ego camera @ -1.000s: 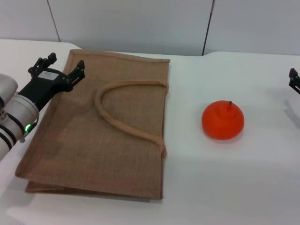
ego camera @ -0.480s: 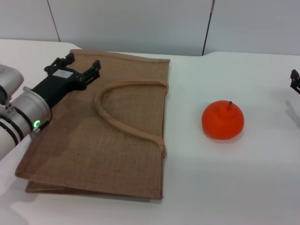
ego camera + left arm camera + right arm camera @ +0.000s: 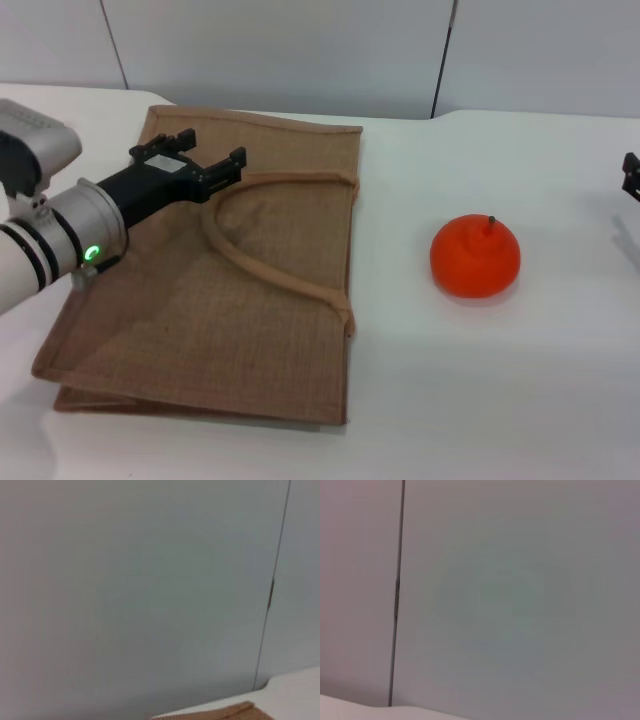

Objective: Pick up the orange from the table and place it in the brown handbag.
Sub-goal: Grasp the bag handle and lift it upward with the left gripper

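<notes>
The orange point(image 3: 475, 256), red-orange with a dark stem, sits on the white table point(image 3: 500, 380) to the right of the brown handbag point(image 3: 220, 290). The handbag lies flat, and its tan loop handle point(image 3: 262, 240) rests on its upper face. My left gripper point(image 3: 212, 153) is open and hovers over the bag's far left part, close to the handle's far end. A corner of the bag shows in the left wrist view point(image 3: 220, 713). Only a dark tip of my right gripper point(image 3: 631, 177) shows at the right edge, well to the right of the orange.
A grey panelled wall point(image 3: 300, 50) stands behind the table's far edge. White tabletop lies between the bag and the orange and in front of both. The right wrist view shows the wall and a strip of the white tabletop.
My left arm has moved to the right across the bag, from its far left corner toward the handle. The orange, the bag and the right gripper have not moved.
</notes>
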Tool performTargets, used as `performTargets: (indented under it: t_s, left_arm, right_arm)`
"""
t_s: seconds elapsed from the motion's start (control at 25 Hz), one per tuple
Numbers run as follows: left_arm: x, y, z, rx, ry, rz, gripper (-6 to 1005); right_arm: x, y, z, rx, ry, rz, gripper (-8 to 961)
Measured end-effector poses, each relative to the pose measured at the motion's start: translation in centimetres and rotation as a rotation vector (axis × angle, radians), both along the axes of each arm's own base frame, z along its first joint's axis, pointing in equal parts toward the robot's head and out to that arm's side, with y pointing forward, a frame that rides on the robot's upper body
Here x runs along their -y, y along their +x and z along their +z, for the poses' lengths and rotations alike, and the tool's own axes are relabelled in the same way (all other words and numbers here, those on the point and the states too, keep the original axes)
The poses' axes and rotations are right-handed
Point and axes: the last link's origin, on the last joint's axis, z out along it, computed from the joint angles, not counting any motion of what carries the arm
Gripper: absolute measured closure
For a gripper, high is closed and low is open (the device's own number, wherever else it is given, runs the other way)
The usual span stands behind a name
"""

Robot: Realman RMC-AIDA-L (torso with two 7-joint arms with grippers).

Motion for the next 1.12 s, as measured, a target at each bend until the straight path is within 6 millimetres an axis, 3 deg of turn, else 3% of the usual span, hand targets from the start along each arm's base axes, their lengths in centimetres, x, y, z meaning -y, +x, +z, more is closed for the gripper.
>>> performTargets:
  t_s: [0.16, 0.32, 0.64, 1.04, 1.12]
  left_arm:
    - [0.0, 0.5, 0.7, -0.048, -0.012, -0.003, 160]
    - [-0.1, 1.8, 2.7, -0.075, -0.073, 0.004, 164]
    - [-0.7, 2.8, 3.6, -0.167, -0.219, 0.023, 173]
    - [-1.4, 3.9, 6.3, -0.196, -0.379, 0.058, 183]
    - [-1.6, 3.7, 6.6, -0.219, -0.379, 0.087, 260]
  right_arm:
    - [-0.1, -0.1, 0.0, 0.000, 0.000, 0.003, 72]
    - [-0.2, -0.2, 0.0, -0.002, -0.001, 0.006, 72]
    - [-0.4, -0.5, -0.1, -0.007, -0.002, 0.013, 72]
    - [-0.7, -0.9, -0.2, -0.008, -0.005, 0.022, 72]
    - [-0.7, -0.9, -0.2, -0.007, -0.005, 0.022, 72]
